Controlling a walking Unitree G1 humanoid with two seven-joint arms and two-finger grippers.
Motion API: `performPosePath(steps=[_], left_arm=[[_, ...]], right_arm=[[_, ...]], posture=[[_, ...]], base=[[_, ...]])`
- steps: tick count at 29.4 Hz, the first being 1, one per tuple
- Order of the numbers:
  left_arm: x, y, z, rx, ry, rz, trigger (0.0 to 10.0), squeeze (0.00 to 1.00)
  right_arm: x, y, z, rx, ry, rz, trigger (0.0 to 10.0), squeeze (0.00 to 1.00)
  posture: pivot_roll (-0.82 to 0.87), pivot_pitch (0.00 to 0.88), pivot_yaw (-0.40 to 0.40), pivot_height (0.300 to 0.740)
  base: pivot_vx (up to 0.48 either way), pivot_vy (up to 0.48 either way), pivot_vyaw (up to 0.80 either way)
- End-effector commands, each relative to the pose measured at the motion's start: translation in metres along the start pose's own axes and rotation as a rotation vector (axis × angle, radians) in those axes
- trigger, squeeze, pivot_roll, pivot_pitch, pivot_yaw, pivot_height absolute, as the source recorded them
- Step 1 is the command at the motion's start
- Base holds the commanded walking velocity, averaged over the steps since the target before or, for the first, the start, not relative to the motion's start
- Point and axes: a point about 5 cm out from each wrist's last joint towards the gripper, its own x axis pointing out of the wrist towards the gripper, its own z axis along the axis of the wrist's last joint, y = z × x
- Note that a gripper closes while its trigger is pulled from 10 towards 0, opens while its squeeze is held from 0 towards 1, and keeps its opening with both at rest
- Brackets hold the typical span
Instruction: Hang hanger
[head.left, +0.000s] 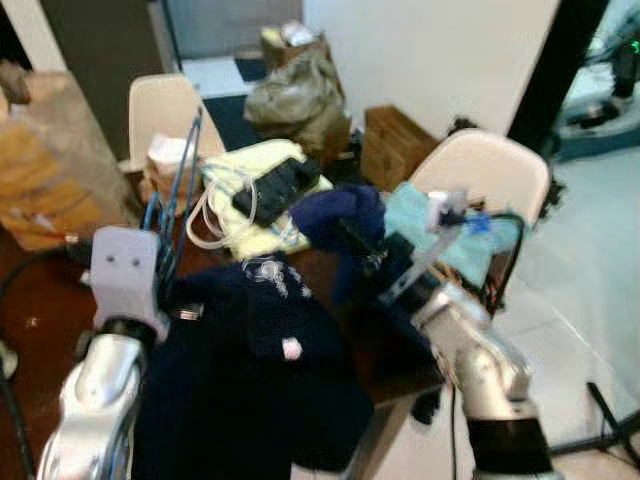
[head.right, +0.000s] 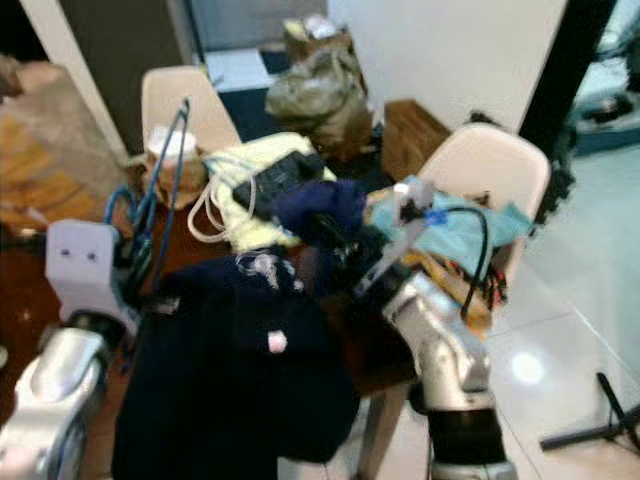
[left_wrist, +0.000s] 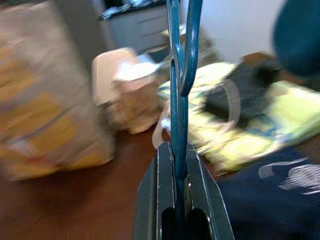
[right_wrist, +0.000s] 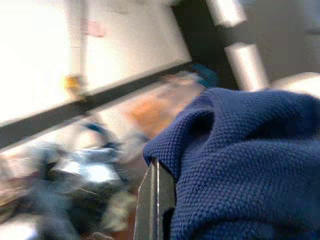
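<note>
Left claw (left_wrist: 181, 210) on probably-wire hanger (left_wrist: 180, 75)

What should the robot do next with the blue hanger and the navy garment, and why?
Probably bring the blue hanger, clamped upright in the left gripper, toward the bunched navy knit garment that the right gripper grips, and slip one arm of the hanger into it. The two are held apart over the table.
</note>
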Motion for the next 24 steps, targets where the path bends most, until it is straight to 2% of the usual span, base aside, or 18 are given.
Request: performPosePath(steps=[1, 2, 3, 7, 9, 10, 15, 16, 17, 18, 20, 21, 23, 24], left_arm=[[-0.003, 0.003, -0.008, 0.019, 0.045, 0.026, 10.0, 0.0], [-0.003, 0.003, -0.008, 0.019, 0.045, 0.026, 10.0, 0.0], [-0.004, 0.002, -0.01, 0.022, 0.06, 0.022, 10.0, 0.0], [-0.005, 0.001, -0.011, 0.022, 0.065, 0.018, 10.0, 0.0], [-0.005, -0.003, -0.012, 0.029, 0.07, 0.007, 10.0, 0.0], [-0.005, -0.006, -0.013, 0.033, 0.075, -0.003, 10.0, 0.0], [-0.006, -0.008, -0.014, 0.032, 0.079, -0.011, 10.0, 0.0], [-0.006, -0.009, -0.014, 0.032, 0.08, -0.014, 10.0, 0.0], [-0.006, -0.009, -0.014, 0.032, 0.08, -0.014, 10.0, 0.0], [-0.006, -0.01, -0.015, 0.032, 0.08, -0.016, 10.0, 0.0], [-0.006, -0.01, -0.015, 0.032, 0.08, -0.016, 10.0, 0.0], [-0.005, -0.012, -0.014, 0.039, 0.079, -0.027, 10.0, 0.0], [-0.005, -0.012, -0.014, 0.039, 0.079, -0.027, 10.0, 0.0], [-0.005, -0.012, -0.015, 0.046, 0.083, -0.034, 10.0, 0.0]], right_arm=[[0.003, 0.015, 0.001, 0.054, 0.0, 0.123, 10.0, 0.0], [0.003, 0.015, 0.001, 0.054, 0.0, 0.123, 10.0, 0.0], [0.001, 0.021, -0.004, 0.047, 0.054, 0.18, 10.0, 0.0], [0.001, 0.024, -0.006, 0.048, 0.065, 0.196, 10.0, 0.0], [0.0, 0.032, -0.007, 0.094, 0.069, 0.253, 10.0, 0.0], [-0.002, 0.042, -0.006, 0.158, 0.082, 0.312, 10.0, 0.0], [-0.006, 0.043, -0.017, 0.14, 0.171, 0.281, 10.0, 0.0], [-0.006, 0.023, -0.036, 0.053, 0.301, 0.112, 10.0, 0.0], [-0.006, 0.023, -0.036, 0.053, 0.301, 0.112, 10.0, 0.0], [-0.009, 0.01, -0.048, -0.021, 0.396, -0.002, 10.0, 0.0], [-0.009, 0.01, -0.048, -0.021, 0.396, -0.002, 10.0, 0.0], [-0.023, -0.031, -0.065, -0.174, 0.546, -0.323, 10.0, 0.0], [-0.023, -0.031, -0.065, -0.174, 0.546, -0.323, 10.0, 0.0], [-0.043, -0.059, -0.063, -0.322, 0.639, -0.534, 10.0, 0.0]], posture=[[0.01, 0.046, -0.031, 0.74], [0.01, 0.046, -0.031, 0.74], [0.02, 0.049, -0.032, 0.74], [0.02, 0.049, -0.033, 0.74], [0.01, 0.055, -0.032, 0.74], [0.01, 0.06, -0.032, 0.74], [0.01, 0.061, -0.031, 0.74], [0.0, 0.066, -0.028, 0.74], [0.0, 0.066, -0.028, 0.74], [0.0, 0.066, -0.028, 0.74], [0.0, 0.066, -0.028, 0.74], [0.01, 0.068, -0.026, 0.74], [0.01, 0.068, -0.026, 0.74], [0.01, 0.071, -0.025, 0.74]], base=[[0.0, 0.0, 0.73], [0.0, 0.0, 0.73], [0.0, 0.0, 0.73], [0.0, 0.0, 0.73], [0.0, 0.0, 0.73], [0.0, 0.0, 0.73], [0.0, 0.0, 0.73], [0.0, 0.0, 0.0], [0.0, 0.0, 0.0], [0.0, 0.0, 0.0], [0.0, 0.0, 0.0], [0.0, 0.0, 0.0], [0.0, 0.0, 0.0], [0.0, 0.0, 0.0]])
